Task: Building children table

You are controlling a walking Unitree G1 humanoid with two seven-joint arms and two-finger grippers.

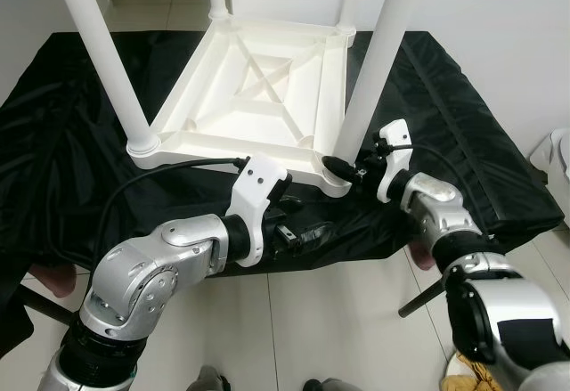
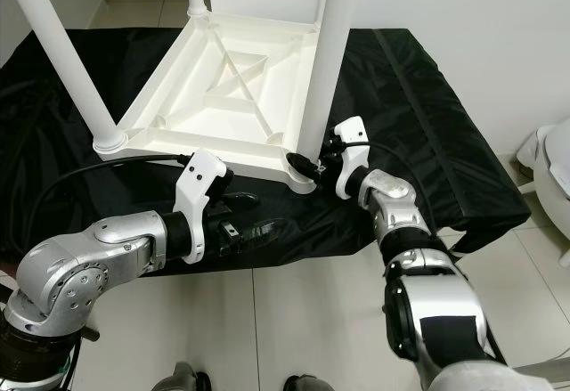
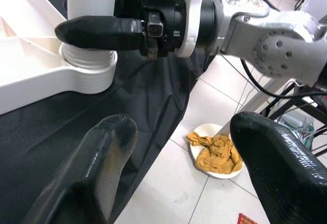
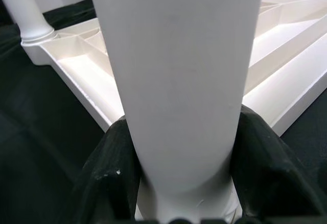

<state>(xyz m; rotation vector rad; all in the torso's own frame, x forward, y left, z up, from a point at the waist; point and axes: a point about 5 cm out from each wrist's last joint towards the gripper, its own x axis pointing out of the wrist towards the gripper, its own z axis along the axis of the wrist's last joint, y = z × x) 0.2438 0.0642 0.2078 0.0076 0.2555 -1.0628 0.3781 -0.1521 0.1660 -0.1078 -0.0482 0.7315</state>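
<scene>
At the near edge of the black-draped surface [image 1: 463, 142], the left gripper [image 1: 298, 231] rests with fingers spread wide, empty. Beside it, the right gripper [image 1: 343, 168] clamps the near-corner white plastic leg [image 1: 378, 70], apparently seating it in the upturned white plastic children's table [image 1: 258, 97].

Both eye views look down from the head at the upturned white table [image 1: 258, 97]. The right wrist view sits very close — its fingers [image 4: 110, 178] flank a table leg [image 4: 179, 81]. The left wrist view shares that leg.
</scene>
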